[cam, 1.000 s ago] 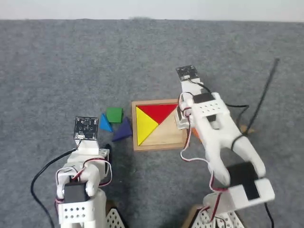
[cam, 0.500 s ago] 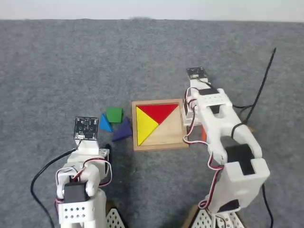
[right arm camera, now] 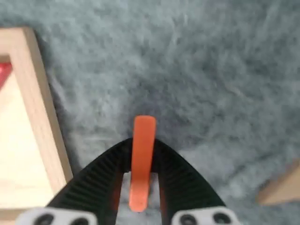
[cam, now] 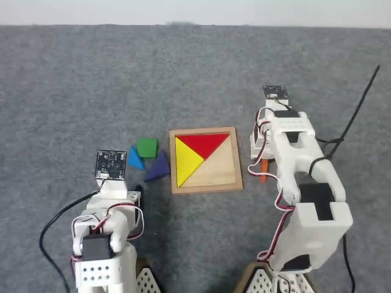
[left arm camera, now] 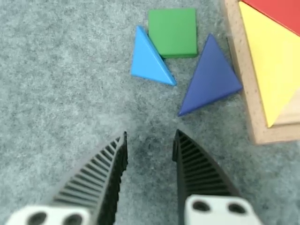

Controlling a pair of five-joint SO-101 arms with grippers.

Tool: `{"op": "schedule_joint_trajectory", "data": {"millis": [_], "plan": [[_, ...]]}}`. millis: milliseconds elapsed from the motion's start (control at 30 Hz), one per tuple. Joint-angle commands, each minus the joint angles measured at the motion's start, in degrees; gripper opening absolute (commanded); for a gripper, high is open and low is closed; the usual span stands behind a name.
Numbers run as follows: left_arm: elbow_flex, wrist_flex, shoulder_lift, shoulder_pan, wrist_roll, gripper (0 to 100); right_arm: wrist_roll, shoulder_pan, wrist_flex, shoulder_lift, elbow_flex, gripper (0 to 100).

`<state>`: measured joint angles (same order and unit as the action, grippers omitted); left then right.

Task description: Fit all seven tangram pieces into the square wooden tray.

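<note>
The square wooden tray (cam: 235, 160) lies mid-table with a red triangle (cam: 203, 144) and a yellow triangle (cam: 186, 160) inside it. Left of the tray lie a green square (cam: 146, 147), a light blue triangle (cam: 134, 158) and a dark blue triangle (cam: 159, 166). My left gripper (left arm camera: 150, 140) is open over bare carpet, just short of the dark blue triangle (left arm camera: 210, 79) and the light blue triangle (left arm camera: 149, 61). My right gripper (right arm camera: 140, 143) is shut on an orange piece (right arm camera: 141, 154), held on edge just right of the tray's rim (right arm camera: 44, 103). That orange piece (cam: 264, 170) peeks out below the right arm.
Grey carpet covers the table. A tan piece (right arm camera: 280, 187) lies off to the side of the right gripper, away from the tray. The tray's lower right half (cam: 217, 174) is bare wood. A black cable (cam: 360, 104) runs along the right arm.
The right arm has swung to the right, off the tray's right edge, and closed on the orange piece. The left arm and the loose pieces have not moved.
</note>
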<state>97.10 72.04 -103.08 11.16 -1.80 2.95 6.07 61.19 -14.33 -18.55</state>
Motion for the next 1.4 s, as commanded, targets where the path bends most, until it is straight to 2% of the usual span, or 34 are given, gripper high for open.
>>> {"op": "schedule_joint_trajectory", "data": {"millis": [0,100,267,400,533,833,1067,1233,1367], "plan": [[-0.7,0.0,-0.6,0.1,-0.6,15,0.8,-0.4,5.6,2.7,6.4,0.8],[-0.7,0.0,-0.6,0.1,-0.6,15,-2.2,3.2,8.7,7.8,6.7,0.8],[-0.7,0.0,-0.6,0.1,-0.6,15,-10.6,14.4,9.3,19.3,1.0,0.8],[-0.7,0.0,-0.6,0.1,-0.6,15,-9.3,23.0,5.6,24.1,-3.0,0.8],[-0.7,0.0,-0.6,0.1,-0.6,15,-4.1,27.1,-0.3,18.9,-2.6,0.8],[-0.7,0.0,-0.6,0.0,-0.6,15,4.7,26.3,-0.8,1.2,6.6,1.2],[-0.7,0.0,-0.6,0.0,-0.6,15,5.5,25.9,-1.3,0.0,7.6,1.3],[-0.7,0.0,-0.6,0.0,-0.6,15,11.5,21.1,-1.4,-0.6,8.5,1.3],[-0.7,0.0,-0.6,0.0,-0.6,15,13.4,19.6,-1.4,-0.5,8.7,1.3]]}}
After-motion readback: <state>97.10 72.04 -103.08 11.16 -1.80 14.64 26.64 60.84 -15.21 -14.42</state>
